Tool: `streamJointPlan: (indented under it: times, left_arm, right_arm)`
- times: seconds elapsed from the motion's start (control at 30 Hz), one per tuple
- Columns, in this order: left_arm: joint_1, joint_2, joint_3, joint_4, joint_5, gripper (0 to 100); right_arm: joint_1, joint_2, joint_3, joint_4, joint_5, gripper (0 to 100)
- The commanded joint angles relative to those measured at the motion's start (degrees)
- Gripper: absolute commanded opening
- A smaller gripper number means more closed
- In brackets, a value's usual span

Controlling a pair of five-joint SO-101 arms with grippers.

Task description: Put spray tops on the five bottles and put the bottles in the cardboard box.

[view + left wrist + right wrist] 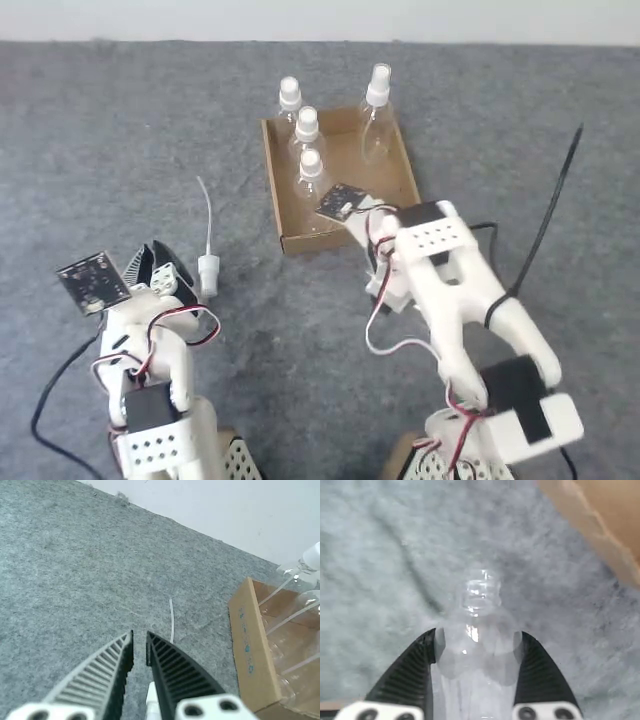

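**A:** Starting from the left, how far along are we?

**B:** Well to the left of the cardboard box point(272, 185), our left claw point(140, 636) is raised over the grey desk point(100, 130). Its jaws are drawn together to a thin slit. As far as we can make out, it holds nothing.

**A:** Where is the last top?

**B:** The loose spray top point(208, 266) lies on the desk between that claw and the box, just beside the claw. Its thin tube runs roughly alongside the box's left wall. It is not yet on a bottle.

**A:** And the box itself?

**B:** We count four capped bottles point(307, 128) standing there. Three are in a row along the box's left wall and one is at its far right corner. The farthest of the row stands at the far rim, and we cannot tell for sure that it is inside. We judge that four of the five bottles are done.

**A:** The fifth?

**B:** Just beside the box's near right corner, our right claw point(479, 635) is closed round the fifth bottle point(477, 595), gripping it at the shoulders. Its threaded neck is open, with no top on it.

**A:** So what is left?

**B:** We judge two steps remain. The loose top has to go on this bottle, and then the bottle goes into the box, which has bare floor near its front right corner.
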Motion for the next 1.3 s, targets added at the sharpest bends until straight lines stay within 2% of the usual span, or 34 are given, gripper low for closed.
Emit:
streamJointPlan:
  times: [0.0, 0.23, 0.43, 0.6, 0.83, 1.03, 1.27]
  left_arm:
    - [0.0, -0.7, -0.7, -0.9, -0.4, 4]
    - [0.1, -0.7, -0.7, -0.9, -0.4, 4]
    - [0.0, -0.6, -0.7, -0.9, -0.4, 4]
    - [0.0, -0.6, -0.7, -0.9, -0.4, 4]
    - [0.0, -0.6, -0.7, -0.9, -0.4, 4]
    - [0.1, -0.6, -0.7, -0.9, -0.4, 4]
    - [0.1, -0.7, -0.7, -0.9, -0.4, 4]
  right_arm:
    - [-4.3, -6.2, -1.9, 2.9, -4.9, 3.0]
    - [-11.4, -14.7, -2.0, 8.0, -12.6, 3.0]
    - [-16.3, -24.8, -2.1, 8.0, -22.8, 3.2]
    - [-21.0, -31.4, -2.2, 7.9, -23.8, 3.1]
    - [-21.6, -36.5, -1.9, 4.5, -24.1, 3.0]
    - [-20.9, -42.9, -1.8, 4.3, -27.4, 0.7]
    - [-18.7, -50.2, 8.0, -2.9, -27.7, 0.7]
